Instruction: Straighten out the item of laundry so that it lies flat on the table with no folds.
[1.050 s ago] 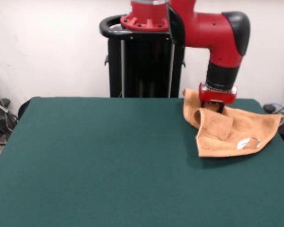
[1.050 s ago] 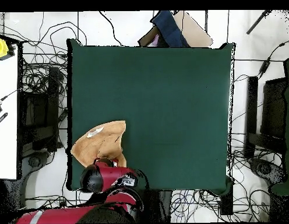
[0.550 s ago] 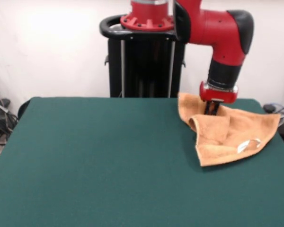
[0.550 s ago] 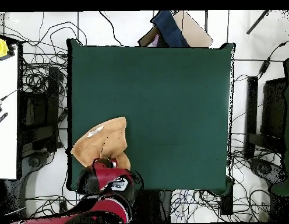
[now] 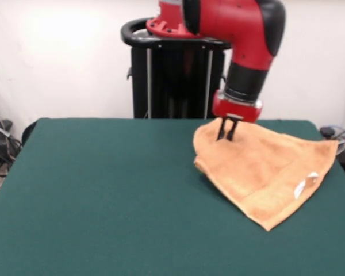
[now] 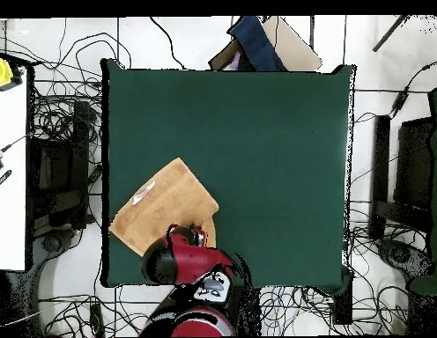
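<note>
The orange-tan towel point(image 5: 264, 167) lies folded into a rough triangle on the right of the green table point(image 5: 103, 190), with its white tag point(image 5: 306, 185) facing up. My gripper point(image 5: 227, 137) stands at the towel's far left corner. Its fingers are close together and pinch the cloth, which rises slightly there. In the overhead view the towel point(image 6: 165, 211) lies near the table's point(image 6: 275, 158) lower left corner, with the tag point(image 6: 143, 192) on its upper left part. The red arm point(image 6: 174, 257) hides the gripper there.
The black pedestal point(image 5: 178, 75) stands behind the table's far edge. Cables point(image 5: 0, 144) lie on the floor at the left. The towel's right corner reaches close to the table's right edge. In the overhead view a white desk point(image 6: 6, 176) stands left of the table.
</note>
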